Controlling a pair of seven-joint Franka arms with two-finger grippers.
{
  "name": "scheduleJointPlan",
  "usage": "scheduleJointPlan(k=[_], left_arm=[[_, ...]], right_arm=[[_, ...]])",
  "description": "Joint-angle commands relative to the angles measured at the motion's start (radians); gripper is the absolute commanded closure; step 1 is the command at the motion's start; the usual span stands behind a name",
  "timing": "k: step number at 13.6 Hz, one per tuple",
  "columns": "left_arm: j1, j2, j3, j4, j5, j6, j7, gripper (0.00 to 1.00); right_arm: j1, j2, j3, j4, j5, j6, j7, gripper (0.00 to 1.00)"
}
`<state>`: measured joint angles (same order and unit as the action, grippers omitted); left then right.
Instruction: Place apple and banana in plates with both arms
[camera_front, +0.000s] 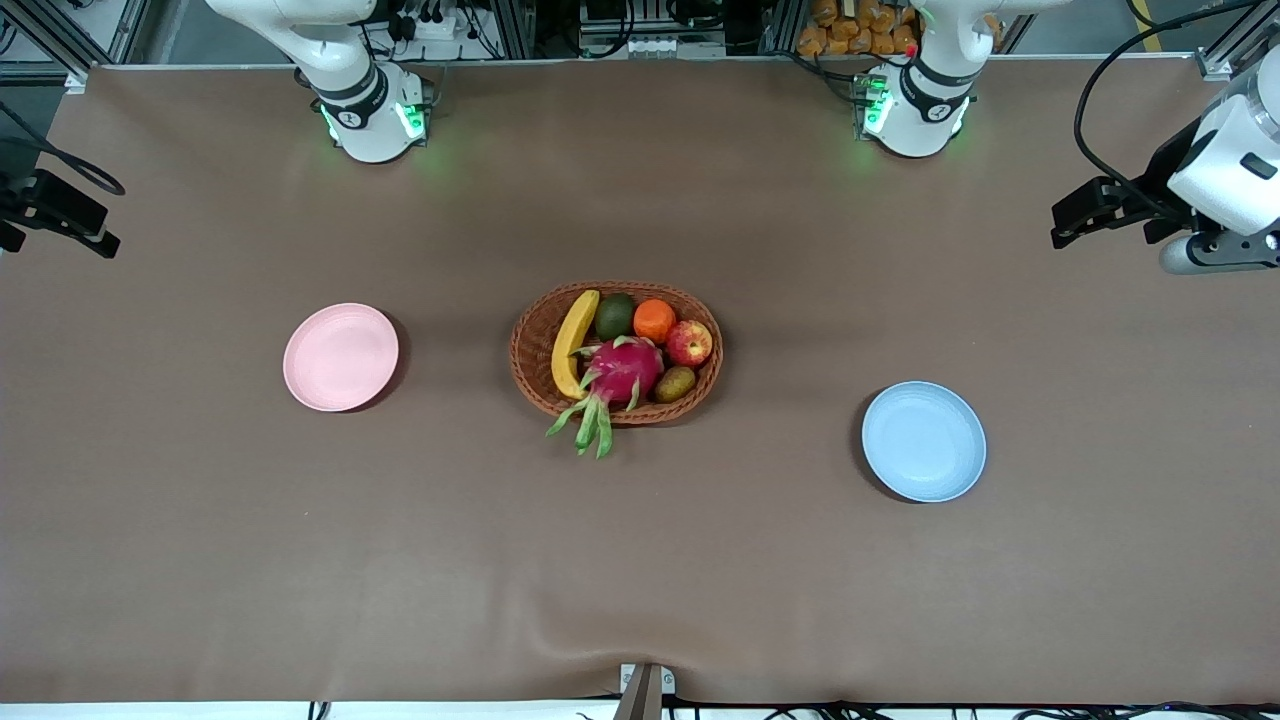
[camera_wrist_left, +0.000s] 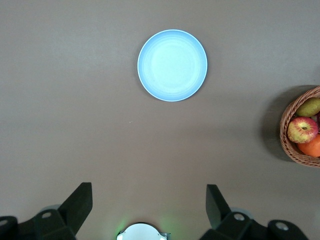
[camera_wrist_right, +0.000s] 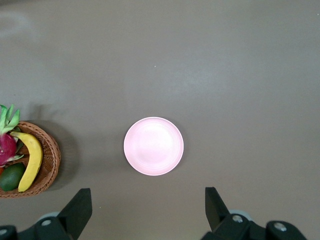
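Note:
A brown wicker basket (camera_front: 527, 350) in the middle of the table holds the yellow banana (camera_front: 572, 343) and the red apple (camera_front: 689, 343). The banana lies along the side toward the right arm's end, the apple on the side toward the left arm's end. The pale pink plate (camera_front: 340, 357) lies empty toward the right arm's end. The light blue plate (camera_front: 923, 441) lies empty toward the left arm's end. My left gripper (camera_front: 1068, 222) hangs open, high over the table at its own end. My right gripper (camera_front: 80, 225) hangs open over the table at its end. Neither holds anything.
Also in the basket are an orange (camera_front: 654, 320), a dark green avocado (camera_front: 614, 316), a magenta dragon fruit (camera_front: 625, 370) whose green leaves overhang the rim, and a small brownish fruit (camera_front: 675, 384). The arms' green-lit bases stand along the table's edge farthest from the front camera.

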<state>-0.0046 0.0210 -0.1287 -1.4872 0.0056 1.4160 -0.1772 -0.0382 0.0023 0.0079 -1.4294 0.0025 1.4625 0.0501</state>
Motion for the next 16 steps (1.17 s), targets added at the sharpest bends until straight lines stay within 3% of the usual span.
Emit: scheduleJointPlan(k=[1, 16], left_arm=[[-0.002, 0.005, 0.003, 0.008, -0.029, -0.012, 0.010, 0.00], [0.008, 0.026, 0.004, 0.008, -0.029, -0.012, 0.012, 0.00]], right_arm=[[-0.003, 0.007, 0.001, 0.018, -0.004, -0.011, -0.006, 0.00], [-0.003, 0.008, 0.003, 0.018, -0.004, -0.010, -0.006, 0.00]])
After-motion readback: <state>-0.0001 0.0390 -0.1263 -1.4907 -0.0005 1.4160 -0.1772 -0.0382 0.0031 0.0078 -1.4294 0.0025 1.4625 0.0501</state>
